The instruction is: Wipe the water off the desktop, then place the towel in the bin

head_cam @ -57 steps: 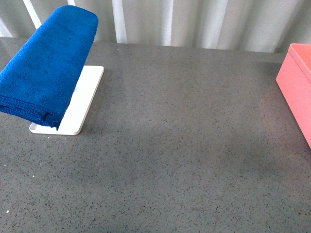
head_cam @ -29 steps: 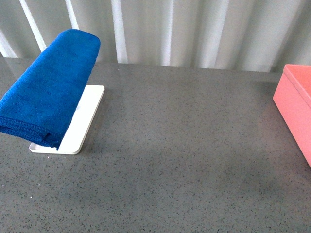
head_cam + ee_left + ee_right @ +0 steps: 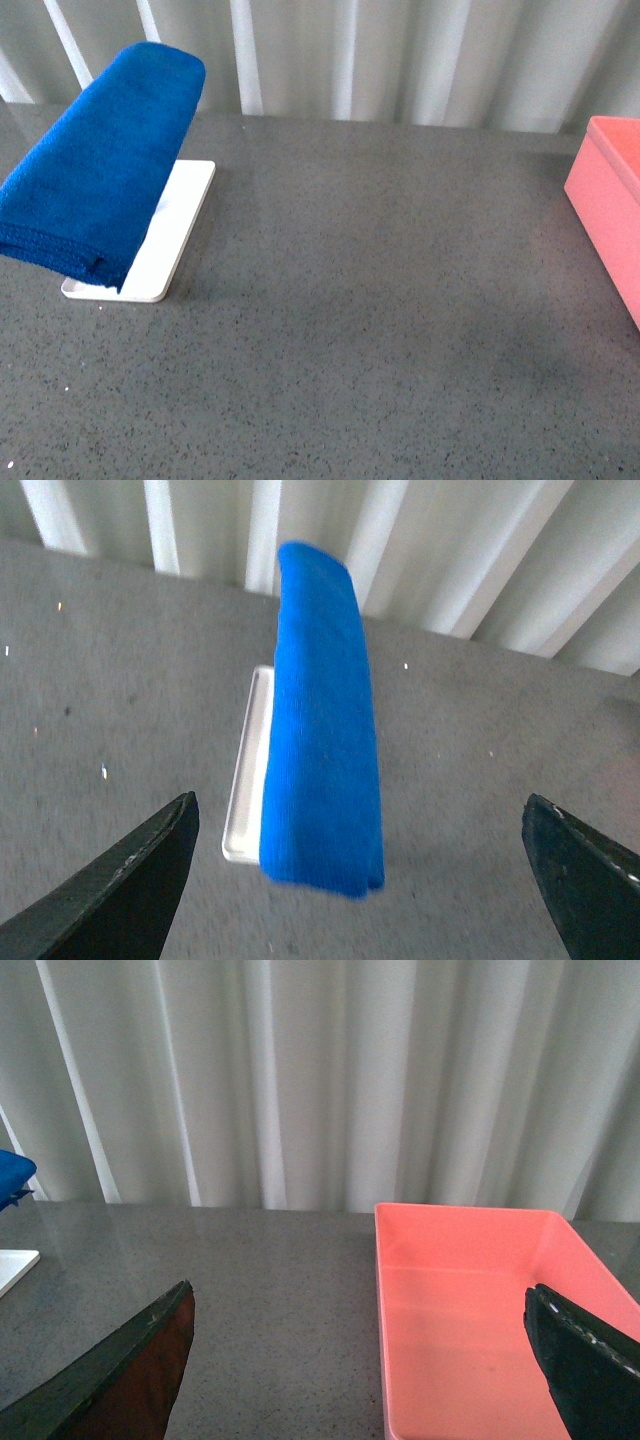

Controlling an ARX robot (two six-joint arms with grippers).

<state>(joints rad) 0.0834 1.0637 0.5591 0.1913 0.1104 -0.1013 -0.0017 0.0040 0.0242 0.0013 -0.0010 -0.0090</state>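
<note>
Now the towel [image 3: 95, 170] hangs folded over a white tray [image 3: 172, 238] on the desktop [image 3: 380, 300] — bin [image 3: 605, 200] well to its right. Left gripper [image 3: 358, 825] and right gripper [image 3: 358, 1305] gape wide — empty.

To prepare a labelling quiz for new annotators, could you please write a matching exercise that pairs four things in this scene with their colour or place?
Column A
1. towel
2. bin
3. white tray
4. desktop

Column B
a. salmon-pink, empty, at the right edge of the front view
b. dark grey with fine speckles, bearing the rest
c. royal blue, folded, on the left
d. flat, lying beneath the blue cloth

Pairs: 1-c, 2-a, 3-d, 4-b
</note>
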